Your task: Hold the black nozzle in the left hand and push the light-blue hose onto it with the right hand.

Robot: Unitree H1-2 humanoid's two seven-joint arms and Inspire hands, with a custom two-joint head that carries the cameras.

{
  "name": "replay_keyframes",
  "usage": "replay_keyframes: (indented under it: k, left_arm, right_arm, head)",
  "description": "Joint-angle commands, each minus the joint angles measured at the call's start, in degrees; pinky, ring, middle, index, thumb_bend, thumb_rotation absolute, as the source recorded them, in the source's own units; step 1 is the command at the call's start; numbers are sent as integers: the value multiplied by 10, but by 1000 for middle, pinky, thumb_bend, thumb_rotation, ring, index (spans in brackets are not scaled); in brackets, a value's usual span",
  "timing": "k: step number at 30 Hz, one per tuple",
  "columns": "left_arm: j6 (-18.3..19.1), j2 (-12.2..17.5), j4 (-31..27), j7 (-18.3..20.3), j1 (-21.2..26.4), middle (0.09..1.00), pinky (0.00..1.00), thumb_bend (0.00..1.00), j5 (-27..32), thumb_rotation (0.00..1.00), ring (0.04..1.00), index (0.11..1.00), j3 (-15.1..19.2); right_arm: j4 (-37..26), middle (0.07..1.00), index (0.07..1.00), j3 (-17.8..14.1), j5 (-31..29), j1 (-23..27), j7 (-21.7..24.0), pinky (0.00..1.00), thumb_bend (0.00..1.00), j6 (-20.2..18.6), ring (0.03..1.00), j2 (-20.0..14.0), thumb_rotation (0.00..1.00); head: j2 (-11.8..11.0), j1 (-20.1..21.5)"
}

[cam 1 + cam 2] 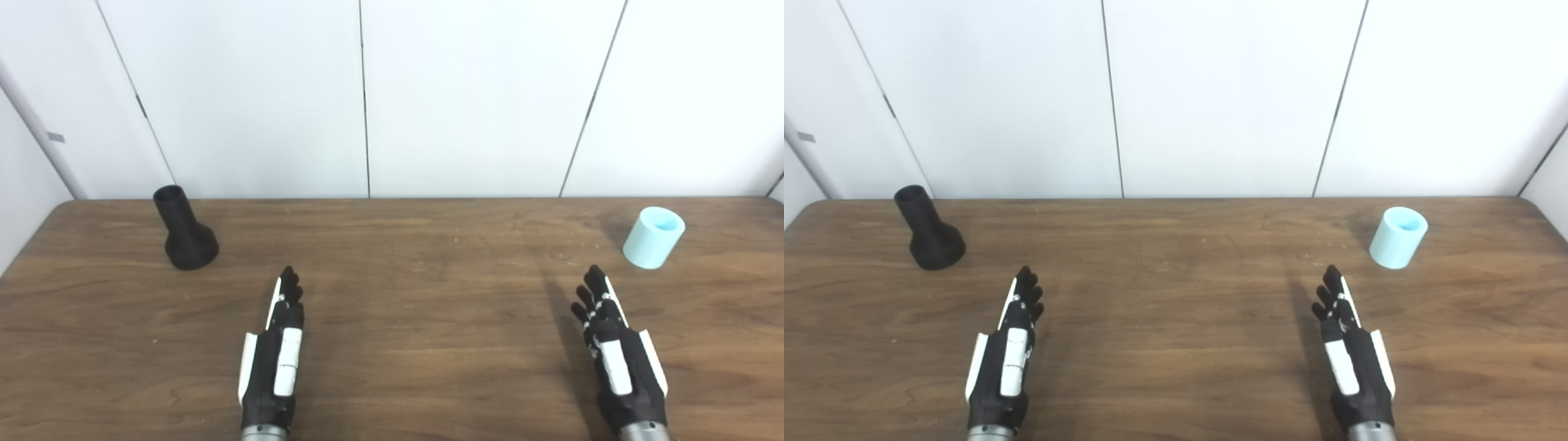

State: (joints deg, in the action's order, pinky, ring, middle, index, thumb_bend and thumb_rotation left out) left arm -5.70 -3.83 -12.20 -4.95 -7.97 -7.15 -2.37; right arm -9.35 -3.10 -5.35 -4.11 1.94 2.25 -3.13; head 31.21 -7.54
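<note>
Nozzle [184,229] is sitting on the tabletop [404,294] at far left, near the back edge, wide flared base down and narrow open neck pointing up, leaning a bit toward the left in this view. Hose [653,237] is sitting at far right, a short light-blue tube standing on end, open mouth up and tilting slightly right. The two are lying well apart, at opposite ends of the wood surface.

Left hand [274,358] is hovering well above the tabletop, fingers extended forward and close together, grasping nothing. It is sitting nearer the camera than the nozzle and to its right, not touching it.

Right hand [618,355] is mirroring that pose: fingers stretched forward, slightly spread, holding nothing. It is sitting nearer the camera than the hose and a little to its left, clear of it; its shadow is falling on the wood just to its left.

White wall panels [478,92] are running behind the tabletop's far edge. Both parts are standing untouched, nothing joined yet
</note>
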Motion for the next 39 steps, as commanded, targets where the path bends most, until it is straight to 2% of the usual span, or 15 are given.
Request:
replay_keyframes:
  k: [1,6,11,12,13,19,33,36,39]
  left_arm:
    - [-13,-11,7,-8,-29,1000,1000,608,-12,1000,1000,1000,-6]
    - [-20,-17,15,-19,-31,1000,1000,582,-20,1000,1000,1000,-14]
    - [-37,-19,28,-31,-35,1000,1000,579,-23,1000,1000,1000,-18]
    - [-39,-19,30,-32,-35,1000,1000,578,-23,1000,1000,1000,-19]
    - [-43,-19,33,-34,-36,1000,1000,578,-24,1000,1000,1000,-19]
    - [-73,-20,63,-47,-34,1000,1000,595,-25,1000,1000,1000,-20]
    - [-86,-16,60,-59,-30,1000,1000,596,-28,1000,1000,1000,-11]
    - [-89,-10,60,-75,-24,1000,1000,600,-40,978,1000,1000,3]
    - [-89,-1,68,-128,-2,977,1000,620,-86,930,989,1000,41]
  right_arm:
    - [17,1000,1000,-7,-11,-10,9,956,702,22,994,-10,869]
    - [42,1000,1000,-14,-24,-10,20,939,713,45,994,-19,860]
    - [66,1000,999,-14,-28,-11,27,930,713,70,989,-22,853]
    - [69,1000,999,-14,-28,-11,28,930,713,74,991,-22,853]
    - [73,1000,999,-14,-28,-12,29,929,713,78,992,-22,853]
    - [100,1000,1000,-13,-24,-13,35,945,716,107,1000,-27,878]
    - [110,1000,1000,-12,-29,-13,36,960,677,117,1000,-24,882]
    - [110,1000,1000,-11,-28,-11,35,961,672,116,1000,-23,884]
    - [111,1000,1000,-10,-27,-10,35,961,671,114,1000,-22,887]
  head:
    - [-1,-2]
    - [-17,-5]
    - [-49,-14]
    - [-49,-14]
    - [-62,-15]
    - [-85,-20]
    - [-88,-28]
    - [-87,-32]
    - [-88,-34]
